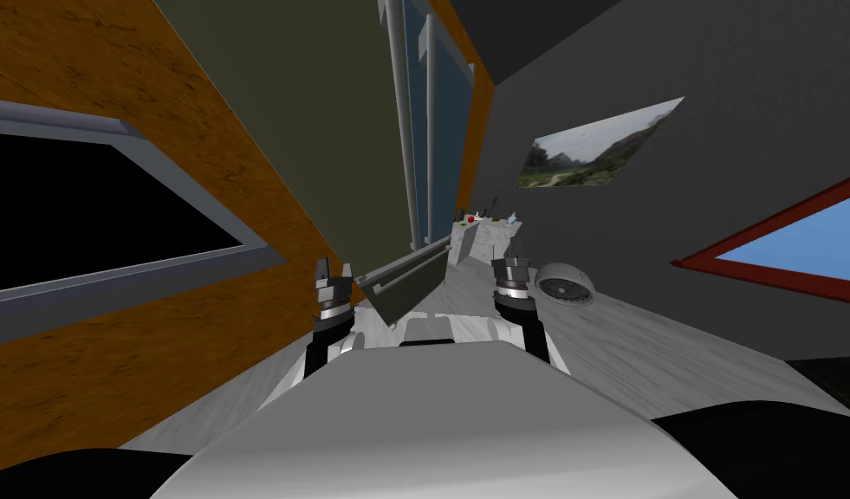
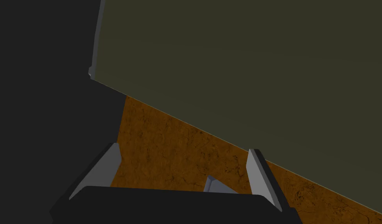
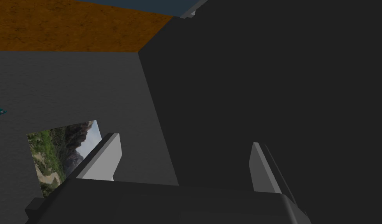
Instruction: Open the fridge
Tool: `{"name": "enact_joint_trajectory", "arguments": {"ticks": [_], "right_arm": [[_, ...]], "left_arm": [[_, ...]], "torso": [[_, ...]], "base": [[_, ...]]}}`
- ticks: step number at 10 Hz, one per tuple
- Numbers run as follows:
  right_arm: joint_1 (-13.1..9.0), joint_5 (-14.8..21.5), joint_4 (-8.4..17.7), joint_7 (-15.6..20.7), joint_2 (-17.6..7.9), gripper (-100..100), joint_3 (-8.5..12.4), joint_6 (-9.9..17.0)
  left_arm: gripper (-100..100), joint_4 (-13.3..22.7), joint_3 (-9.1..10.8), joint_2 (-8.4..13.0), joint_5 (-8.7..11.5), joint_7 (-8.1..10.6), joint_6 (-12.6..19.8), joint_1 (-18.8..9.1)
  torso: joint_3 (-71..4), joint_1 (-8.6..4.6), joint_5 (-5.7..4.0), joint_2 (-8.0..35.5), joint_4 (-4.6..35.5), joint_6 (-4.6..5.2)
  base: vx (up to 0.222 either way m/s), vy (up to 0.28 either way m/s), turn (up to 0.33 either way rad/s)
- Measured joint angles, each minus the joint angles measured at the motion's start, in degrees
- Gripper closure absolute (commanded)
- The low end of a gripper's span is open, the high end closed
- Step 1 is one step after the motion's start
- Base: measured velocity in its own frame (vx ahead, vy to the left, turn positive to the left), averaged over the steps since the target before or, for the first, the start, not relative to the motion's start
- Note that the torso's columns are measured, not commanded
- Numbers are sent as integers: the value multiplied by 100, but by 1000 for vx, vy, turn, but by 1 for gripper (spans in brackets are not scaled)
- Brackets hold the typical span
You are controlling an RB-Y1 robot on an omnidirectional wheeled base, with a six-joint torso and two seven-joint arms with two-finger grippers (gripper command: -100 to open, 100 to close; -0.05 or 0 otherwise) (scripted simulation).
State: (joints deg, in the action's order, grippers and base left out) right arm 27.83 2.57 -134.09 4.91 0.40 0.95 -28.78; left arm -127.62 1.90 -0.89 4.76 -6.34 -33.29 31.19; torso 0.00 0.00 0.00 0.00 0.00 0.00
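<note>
- Tall dark olive flat-fronted fridge door (image 1: 327, 113) is being shown upper centre of the head view. It is standing against an orange-brown wall, w/ a bluish second door (image 1: 449, 130) just beside it.
- Long thin grey bar handle (image 1: 403, 130) is running along the olive door's edge by the seam. This is being judged the best place to take hold, approx. mid-length, w/ the jaws across the bar.
- Door is being judged rigid and heavy, swinging on hinges. The seal is prob. resisting at first, and the smooth bar may slip, so a deep grip is advised.
- Left gripper (image 1: 334, 279), lower centre-left, is being carried w/ jaws wide apart and nothing between. Its fingers (image 2: 104, 171) are pointing at the olive panel and wall, not touching.
- Right gripper (image 1: 510, 262), lower centre-right, is likewise being carried spread and empty.
- No brand, label or writing is being made out anywhere.
</note>
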Motion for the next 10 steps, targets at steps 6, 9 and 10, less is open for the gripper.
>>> {"name": "enact_joint_trajectory", "arguments": {"ticks": [6,9,10], "right_arm": [[0,0,-1,0,0,0,0,0],[0,0,-2,0,0,0,0,-1],[0,0,-2,0,0,0,0,-1]], "left_arm": [[0,-1,0,0,0,0,0,0],[0,-2,0,0,0,0,-1,0],[-100,-2,0,0,0,0,-1,0]], "torso": [[-4536,0,0,2269,2268,0],[-7073,0,0,3539,3537,0],[-7919,0,0,3962,3960,0]], "base": [[0,0,0],[0,0,0],[12,-3,14]]}}
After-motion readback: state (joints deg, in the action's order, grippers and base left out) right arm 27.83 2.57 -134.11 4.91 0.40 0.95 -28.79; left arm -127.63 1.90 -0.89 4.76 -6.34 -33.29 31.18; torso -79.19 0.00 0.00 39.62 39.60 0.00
